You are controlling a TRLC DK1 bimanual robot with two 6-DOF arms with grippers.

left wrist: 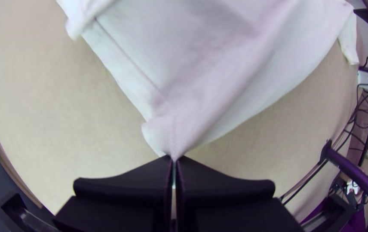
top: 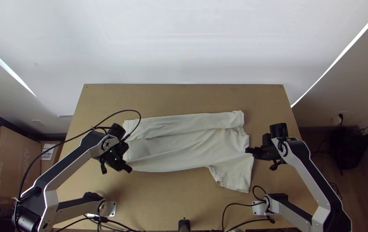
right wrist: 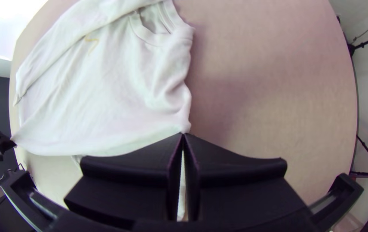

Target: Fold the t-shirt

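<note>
The white t-shirt (top: 179,144) lies lengthwise across the table, its far side folded over in a long strip and one sleeve spread toward the near edge at right. At the hem's near corner is my left gripper (top: 129,167); in the left wrist view the left gripper (left wrist: 174,160) is shut on that corner, pulling the cloth to a point. My right gripper (top: 248,150) is at the shoulder edge beside the collar; in the right wrist view the right gripper (right wrist: 183,135) is shut on the shoulder, with the collar (right wrist: 154,38) farther along that edge.
Bare wooden table (top: 184,99) surrounds the shirt. Black cables (top: 235,210) run along the near edge by the right arm's base. Cardboard boxes (top: 7,163) stand off the table's left side.
</note>
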